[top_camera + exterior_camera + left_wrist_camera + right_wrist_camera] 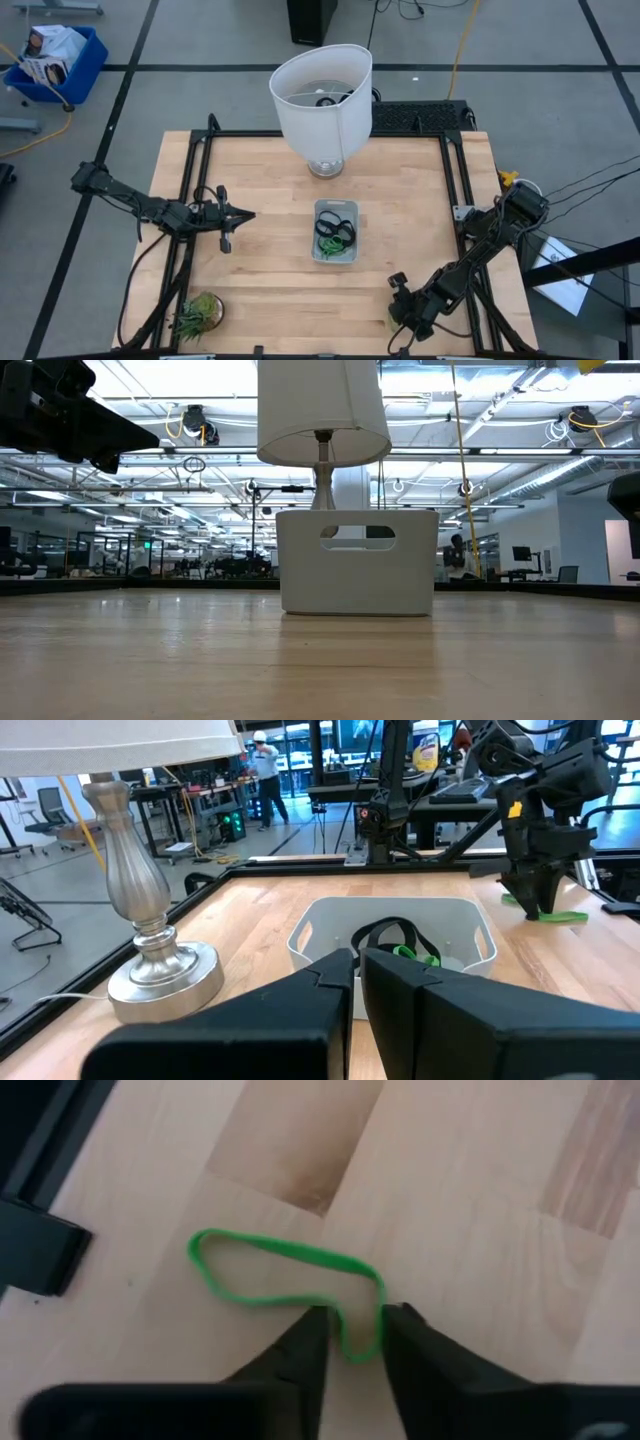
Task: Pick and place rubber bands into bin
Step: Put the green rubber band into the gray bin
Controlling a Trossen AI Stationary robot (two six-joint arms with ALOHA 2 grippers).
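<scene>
A light-green rubber band (285, 1275) lies on the wooden table near its front right. My right gripper (355, 1342) points down over it and is closing on its near end; it also shows in the high view (398, 314). The pale bin (335, 231) sits mid-table on its base, with dark and green rubber bands (400, 942) inside. My left gripper (248, 214) hovers left of the bin, shut and empty. My right gripper has the near end lobe of the green band (352, 1348) between its two fingers, coming from above and pointing down. The lobe is squeezed narrow between the fingers (312, 1342). The rest of the band lies flat and slack on the table.
A white lampshade on a silver lamp base (322, 100) stands at the far middle of the table, just behind the bin. A small spiky green plant (198, 313) sits at the front left corner. A black frame rail (455, 180) runs along the table's sides.
</scene>
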